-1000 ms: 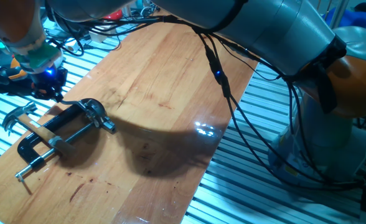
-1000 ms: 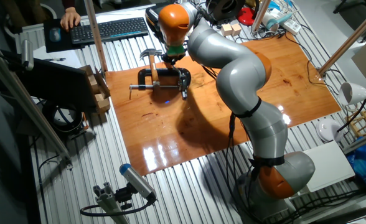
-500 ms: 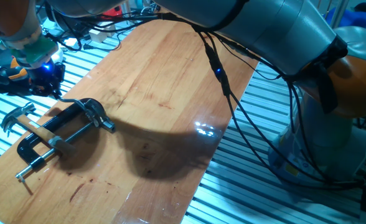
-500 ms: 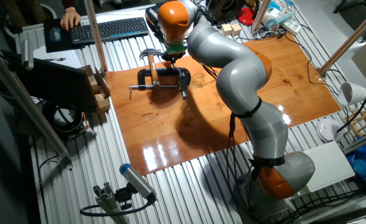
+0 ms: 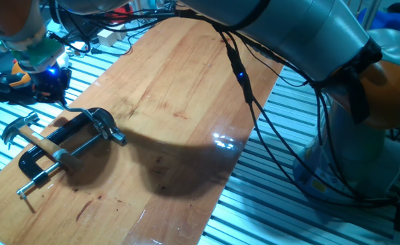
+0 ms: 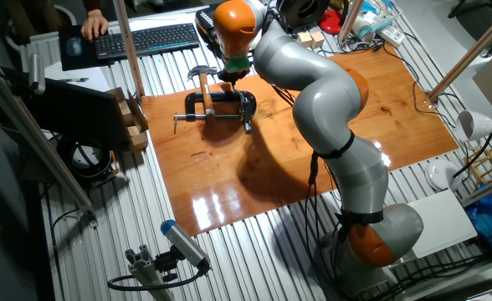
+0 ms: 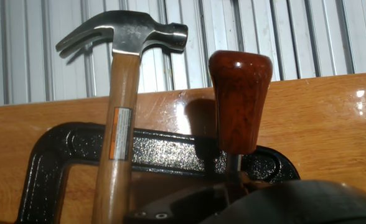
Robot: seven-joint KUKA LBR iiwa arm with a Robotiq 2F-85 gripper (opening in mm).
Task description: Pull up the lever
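Lifted a little since a second ago, the gripper [image 5: 50, 85] hangs above the black clamp [image 5: 64, 139]; I cannot tell whether its fingers are parted. Close below it the lever [image 7: 239, 99] stands upright, reddish knob up, beside the hammer [image 7: 124, 93] lying across the clamp on the wooden board [image 5: 186, 88].

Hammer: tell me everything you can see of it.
The hammer is a claw hammer with a shiny steel head, a curved claw and a pale wooden shaft bearing a small label. It lies on top of the clamp. Its shaft crosses the black clamp, and it sits beside the lever with a visible gap between them.
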